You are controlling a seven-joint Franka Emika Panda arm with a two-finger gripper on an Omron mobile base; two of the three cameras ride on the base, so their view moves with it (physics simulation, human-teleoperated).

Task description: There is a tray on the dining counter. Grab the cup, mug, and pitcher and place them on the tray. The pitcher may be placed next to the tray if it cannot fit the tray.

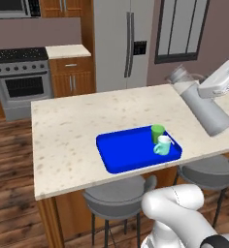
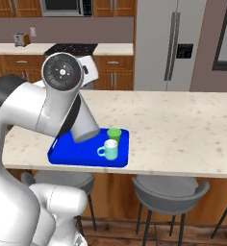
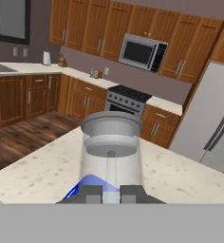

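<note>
Stove (image 1: pixel 20 72) far left by wall, well clear of work. Counter (image 1: pixel 68 140) next, beige top. Tray (image 1: pixel 121 150) near front edge, left half bare. Cup (image 1: pixel 157 131) + mug (image 1: pixel 162 145) already on tray's right end, just beside each other, upright. Right of those: pitcher (image 1: pixel 204 109) up in air, tilted hard, lid end toward fridge, base end over counter's right part, close to tray. Gripper (image 3: pixel 111 193) clamped narrow on pitcher, fingers either side of handle in hand view.

Step in hand, by the look of it: carry pitcher over to tray. To do well: bring upright before lowering, else lands on edge & tips. Aim for bare left half, away from cup/mug. Lower till base sits flat, then let go. If too tight, set beside tray instead.
</note>
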